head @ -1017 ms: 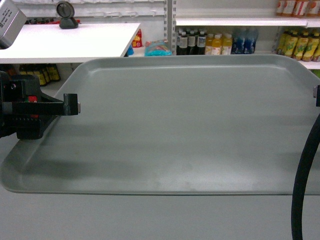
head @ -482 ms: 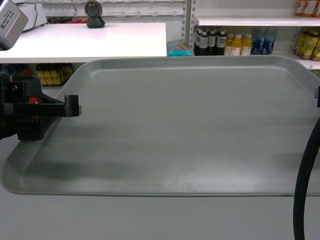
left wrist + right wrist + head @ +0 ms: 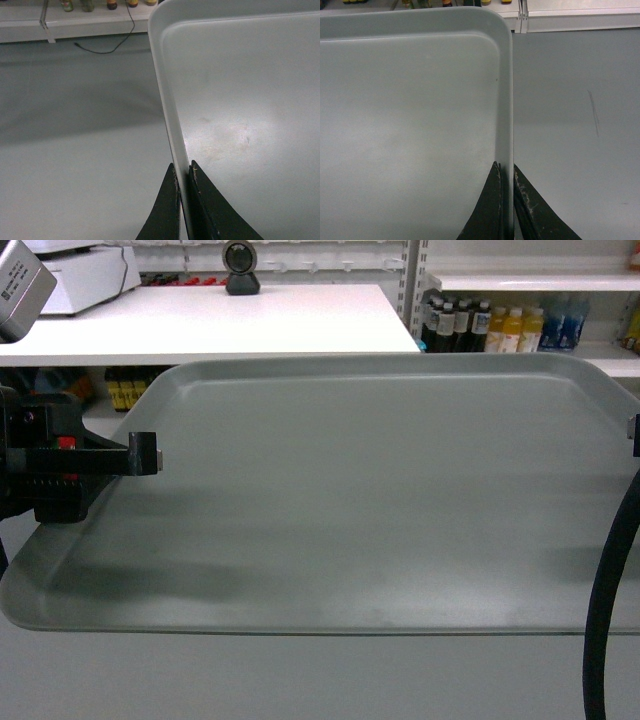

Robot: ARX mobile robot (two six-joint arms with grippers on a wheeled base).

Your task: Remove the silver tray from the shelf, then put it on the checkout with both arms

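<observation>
The silver tray (image 3: 380,500) hangs level above the grey floor and fills most of the head view. My left gripper (image 3: 150,452) is shut on its left rim. In the left wrist view, that gripper (image 3: 184,172) has one black finger either side of the tray's (image 3: 240,90) raised edge. My right gripper (image 3: 634,435) shows only as a sliver at the right border. The right wrist view has this gripper (image 3: 506,172) shut on the right rim of the tray (image 3: 410,110). The white checkout (image 3: 250,320) stands beyond the tray's far edge, at the back left. The shelf is at the back right.
A black scanner (image 3: 240,265) and a white device (image 3: 85,275) sit on the checkout. Store shelves with bottles (image 3: 500,325) line the back right. A thick black cable (image 3: 610,600) hangs at the right. A thin cord (image 3: 107,47) lies on the floor.
The background has slid to the right: the checkout now spans further toward the middle and the bottle shelves sit nearer the right border. Tray and grippers hold the same places in view.
</observation>
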